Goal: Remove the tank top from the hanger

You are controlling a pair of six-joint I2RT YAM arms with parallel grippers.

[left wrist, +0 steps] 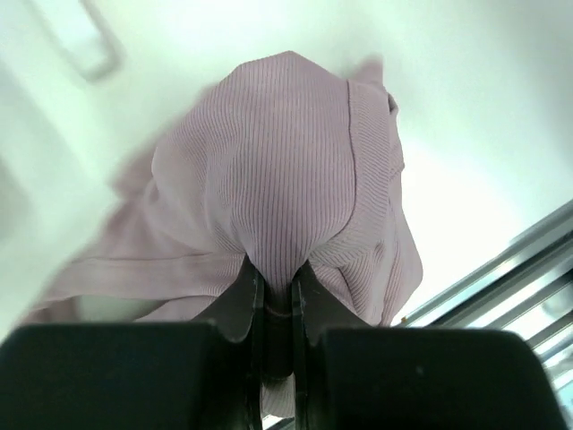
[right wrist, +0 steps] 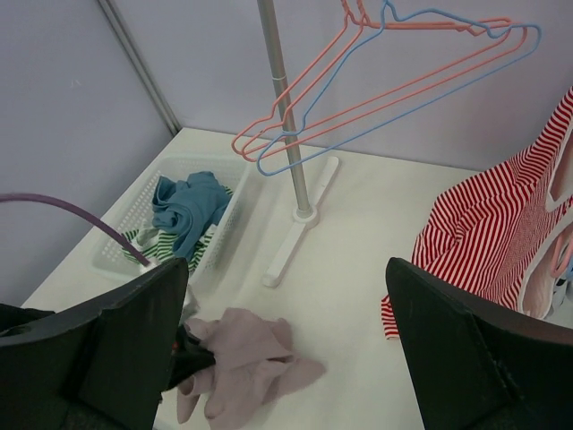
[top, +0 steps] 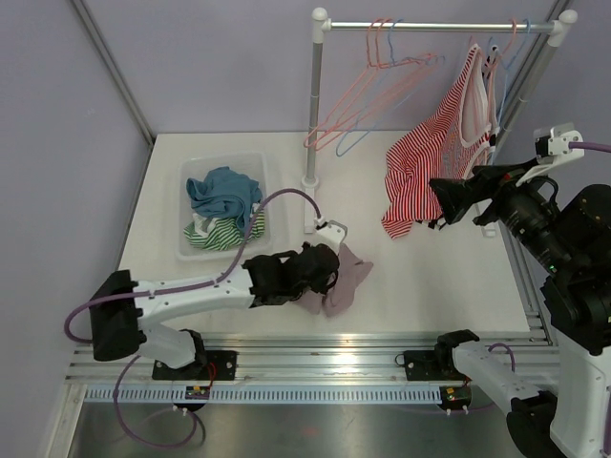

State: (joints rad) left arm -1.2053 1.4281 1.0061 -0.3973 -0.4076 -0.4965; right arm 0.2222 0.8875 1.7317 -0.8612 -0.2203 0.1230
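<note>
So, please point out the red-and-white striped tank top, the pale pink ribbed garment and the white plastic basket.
Red-and-white striped tank top [top: 425,162]: top external view, middle of the striped body.
Pale pink ribbed garment [left wrist: 286,170]: left wrist view, the bulging ribbed fold.
White plastic basket [top: 224,162]: top external view, its far wall.

One basket [top: 225,158], one red-striped tank top [top: 425,157]

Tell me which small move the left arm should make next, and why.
Probably lift the left gripper slightly: it is shut on a fold of the mauve top held above the table, and the basket stands nearby.
</note>
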